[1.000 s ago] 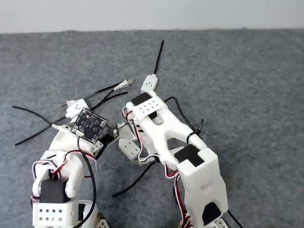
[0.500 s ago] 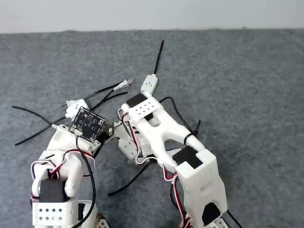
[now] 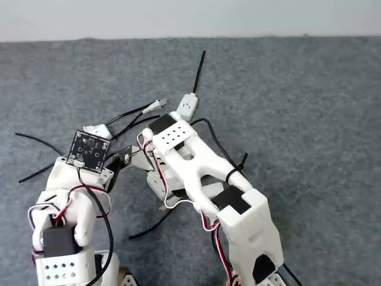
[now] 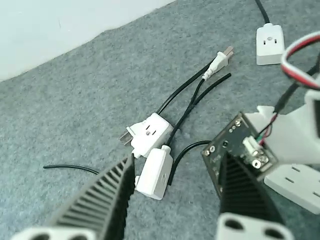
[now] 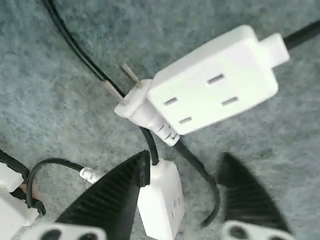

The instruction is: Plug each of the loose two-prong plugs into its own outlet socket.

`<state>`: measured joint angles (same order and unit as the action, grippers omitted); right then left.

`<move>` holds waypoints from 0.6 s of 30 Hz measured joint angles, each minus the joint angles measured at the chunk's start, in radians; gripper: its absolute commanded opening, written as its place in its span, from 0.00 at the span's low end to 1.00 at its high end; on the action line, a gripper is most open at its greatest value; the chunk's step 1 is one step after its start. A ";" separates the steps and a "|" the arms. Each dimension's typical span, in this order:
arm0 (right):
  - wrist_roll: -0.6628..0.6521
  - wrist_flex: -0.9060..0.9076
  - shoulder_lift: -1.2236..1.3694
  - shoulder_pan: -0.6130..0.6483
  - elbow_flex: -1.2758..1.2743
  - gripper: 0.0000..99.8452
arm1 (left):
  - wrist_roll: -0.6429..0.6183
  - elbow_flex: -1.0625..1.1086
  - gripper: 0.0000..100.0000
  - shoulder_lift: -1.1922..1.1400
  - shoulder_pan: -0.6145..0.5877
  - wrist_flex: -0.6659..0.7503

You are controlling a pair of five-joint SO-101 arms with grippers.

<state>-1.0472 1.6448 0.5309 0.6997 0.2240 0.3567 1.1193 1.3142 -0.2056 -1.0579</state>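
The right gripper (image 5: pixel 185 157) is seen with jaws apart, nothing held, hovering just over a two-prong plug (image 5: pixel 134 102). That plug lies on the grey carpet (image 5: pixel 50 75), its body touching the side of a white outlet block (image 5: pixel 215 80), prongs pointing away from the block and not inserted. A smaller cord socket (image 5: pixel 161 200) lies near, between the fingers in that view.

The left gripper (image 4: pixel 177 160) is also spread wide and empty, above a white adapter (image 4: pixel 147 132) w/ bare prongs and a cord-end socket (image 4: pixel 155 172) just beside it. Further off, a second plug (image 4: pixel 219 61) and a single socket (image 4: pixel 270 42) are seen, apart from each other.

Handling, as judged: plugs are light, hard, smooth plastic, so slip is likely under a loose pinch. The black cords look springy and are expected to twist a plug once it is lifted. Hold is best taken across the flat sides of the ribbed body, behind the prongs, prongs left free. Sockets are light too and are likely to slide on carpet when pushed, so bracing w/ the other gripper is prob. needed.
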 measured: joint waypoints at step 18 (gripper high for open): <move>0.074 0.002 0.020 0.052 0.000 0.23 | 0.002 0.000 0.25 0.000 -0.017 0.000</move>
<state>-0.9735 1.6464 0.5508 0.7518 0.2240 0.3583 1.1193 1.3142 -0.2225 -1.0579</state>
